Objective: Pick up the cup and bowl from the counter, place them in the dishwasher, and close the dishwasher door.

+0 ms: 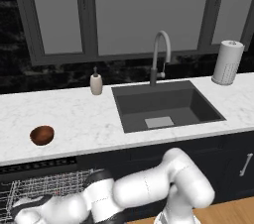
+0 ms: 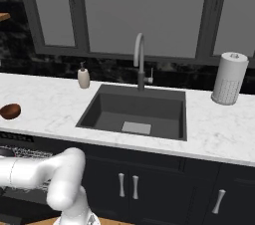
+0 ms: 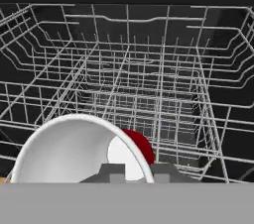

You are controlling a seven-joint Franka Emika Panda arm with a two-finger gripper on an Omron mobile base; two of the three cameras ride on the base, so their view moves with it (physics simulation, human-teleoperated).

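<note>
Claw: gripper (image 3: 130,172) narrowly parted astride the cup (image 3: 79,151) rim, inside the rack (image 3: 149,79).
Bowl: bowl (image 1: 42,135) on counter (image 1: 89,119), nine o'clock of sink (image 1: 166,105).
Risk: judged, the tilted cup may roll between wires once released.

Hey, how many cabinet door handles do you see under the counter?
3 in the right base view: a pair below the sink and one farther right. More may be hidden behind the arm.

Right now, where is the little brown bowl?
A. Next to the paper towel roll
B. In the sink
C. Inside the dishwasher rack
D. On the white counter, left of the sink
D. The bowl sits on the counter, left of the sink and above the dishwasher, not in its rack.
</note>
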